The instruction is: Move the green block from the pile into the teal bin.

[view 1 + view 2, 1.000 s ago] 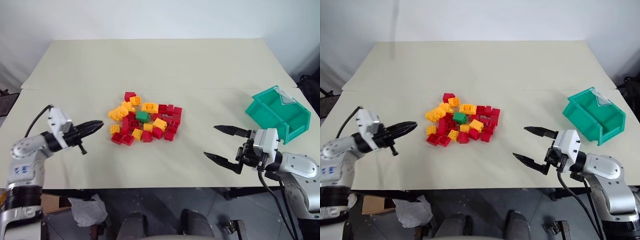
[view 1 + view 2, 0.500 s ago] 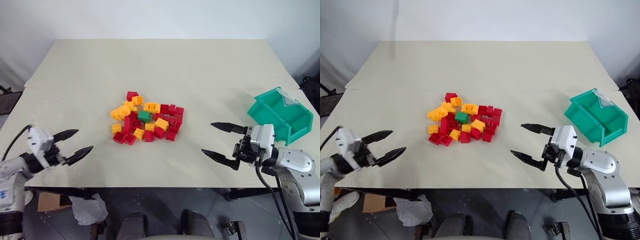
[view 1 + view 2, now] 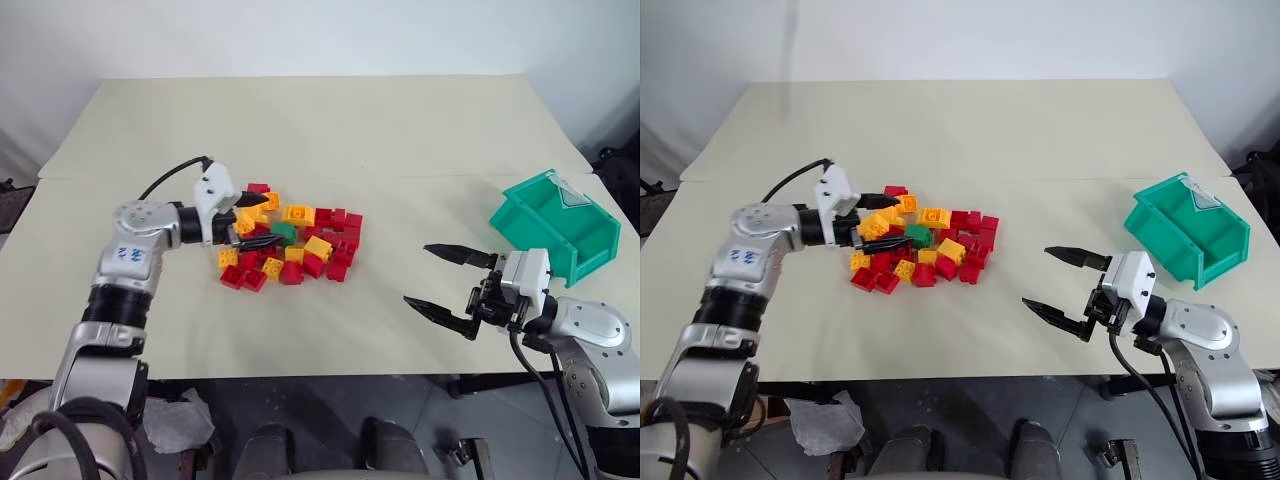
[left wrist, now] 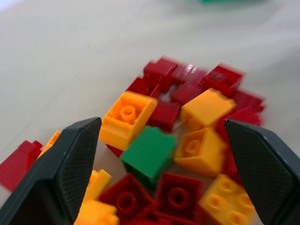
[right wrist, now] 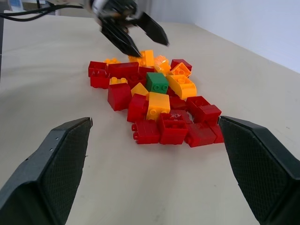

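- Black fingers of the left gripper [image 3: 258, 221] spread wide over the left edge of the pile [image 3: 290, 243], holding nothing – both fingers above the bricks.
- Green block [image 4: 149, 154] straight ahead between those fingers in the left wrist view, untouched, lying among red and yellow-orange bricks near the pile's middle.
- Yellow brick [image 4: 127, 119] just beside the green block, touching its corner; red bricks [image 4: 180, 194] in front of it.
- Right gripper [image 3: 447, 287] also spread wide and empty – poised above bare table [image 3: 300, 130], well apart from the pile, pointing toward it.
- Teal bin [image 3: 557, 226] at the table's right edge, beyond the right gripper, well apart from the pile.
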`<state>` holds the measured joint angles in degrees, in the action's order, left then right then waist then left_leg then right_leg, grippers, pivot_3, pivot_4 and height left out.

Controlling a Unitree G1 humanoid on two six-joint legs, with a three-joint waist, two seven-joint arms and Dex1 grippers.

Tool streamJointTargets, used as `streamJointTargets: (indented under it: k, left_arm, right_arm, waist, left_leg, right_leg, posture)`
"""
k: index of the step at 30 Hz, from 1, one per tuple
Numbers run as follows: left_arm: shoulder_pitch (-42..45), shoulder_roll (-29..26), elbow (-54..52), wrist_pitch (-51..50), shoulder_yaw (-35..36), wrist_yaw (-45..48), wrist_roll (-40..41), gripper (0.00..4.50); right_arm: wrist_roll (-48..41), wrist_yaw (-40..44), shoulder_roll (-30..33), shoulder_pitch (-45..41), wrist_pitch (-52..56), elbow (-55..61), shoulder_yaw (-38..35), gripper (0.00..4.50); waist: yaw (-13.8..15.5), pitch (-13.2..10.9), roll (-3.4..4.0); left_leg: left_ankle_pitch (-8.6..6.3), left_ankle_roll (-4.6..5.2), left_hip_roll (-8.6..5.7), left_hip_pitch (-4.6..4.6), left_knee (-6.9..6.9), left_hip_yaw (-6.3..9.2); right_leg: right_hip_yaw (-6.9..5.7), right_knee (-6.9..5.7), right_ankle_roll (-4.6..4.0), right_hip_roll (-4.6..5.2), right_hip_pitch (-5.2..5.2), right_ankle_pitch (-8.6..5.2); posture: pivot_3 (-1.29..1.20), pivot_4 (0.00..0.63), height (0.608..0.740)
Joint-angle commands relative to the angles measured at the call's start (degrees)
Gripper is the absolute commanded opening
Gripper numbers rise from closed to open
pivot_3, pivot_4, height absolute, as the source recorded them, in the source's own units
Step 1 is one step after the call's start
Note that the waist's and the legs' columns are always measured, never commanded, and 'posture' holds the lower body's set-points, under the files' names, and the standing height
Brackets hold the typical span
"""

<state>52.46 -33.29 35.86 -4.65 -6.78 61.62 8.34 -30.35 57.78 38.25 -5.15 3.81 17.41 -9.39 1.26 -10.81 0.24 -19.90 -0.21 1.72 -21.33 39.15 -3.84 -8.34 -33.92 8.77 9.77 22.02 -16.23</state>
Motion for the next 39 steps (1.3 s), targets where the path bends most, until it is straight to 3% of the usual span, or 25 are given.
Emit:
streamJointTargets:
  k: [1, 13, 23, 28, 34, 39]
  left_arm:
    - [5.54, 1.12, 9.02, 4.47, -3.27, 1.15, -5.57, 4.45]
    - [11.82, 4.22, 22.29, 6.19, -6.22, 5.0, -11.63, 4.45]
    - [15.55, 6.97, 28.46, 4.06, -6.37, 6.01, -14.89, 1.46]
    - [16.99, 6.5, 28.77, 7.16, -3.07, 6.91, -12.35, 1.47]
    - [20.42, 4.68, 25.7, 9.02, 0.64, 15.6, -8.43, 1.47]
    - [22.67, 9.7, 20.46, 5.58, 0.28, 18.7, -6.55, 1.47]
  right_arm:
    - [-0.11, -1.77, -0.44, 1.14, -0.65, 3.31, -1.53, 4.5]
    - [0.13, -5.18, -1.39, 4.55, -1.18, 6.35, -1.44, 4.5]
    - [-0.4, -5.55, -1.28, 4.53, -0.76, 7.15, -1.23, 4.5]
    - [-0.49, -5.64, -1.06, 4.91, -0.6, 7.33, -1.64, 4.5]
    - [-0.99, -6.03, 0.05, 7.45, -0.08, 8.18, -4.35, 4.5]
    - [-1.33, -6.89, 0.75, 11.8, 0.33, 9.4, -9.01, 4.5]
  waist:
    - [0.08, -0.01, -0.02]
    - [0.29, 0.0, -0.07]
    - [0.08, 0.0, -0.08]
    - [0.08, 0.0, -0.1]
    - [0.14, -0.05, -0.18]
    - [0.6, -0.05, -0.2]
  left_leg:
    - [0.0, 0.0, 0.0, 0.0, 0.0, -0.02]
    - [0.0, 0.01, 0.0, -0.15, 0.03, -0.07]
    - [0.0, 0.01, 0.0, -0.14, 0.04, -0.07]
    - [0.0, 0.01, 0.0, -0.15, 0.05, -0.07]
    - [0.0, 0.01, 0.0, -0.3, 0.05, -0.07]
    - [0.0, 0.01, -0.01, -0.32, 0.06, -0.07]
  right_leg:
    - [0.02, 0.0, 0.0, 0.0, 0.01, 0.0]
    - [0.08, -0.09, 0.01, 0.0, 0.2, 0.0]
    - [0.08, -0.12, 0.01, 0.0, 0.21, 0.01]
    - [0.1, -0.14, 0.01, 0.0, 0.23, 0.01]
    - [0.1, -0.18, 0.01, 0.0, 0.4, 0.01]
    - [0.1, -0.18, 0.02, 0.01, 0.38, 0.01]
  posture:
    - [0.0, 0.15, 0.74]
    - [0.0, 0.15, 0.74]
    - [0.0, 0.15, 0.74]
    - [0.0, 0.15, 0.74]
    - [0.0, 0.15, 0.74]
    - [0.0, 0.15, 0.74]
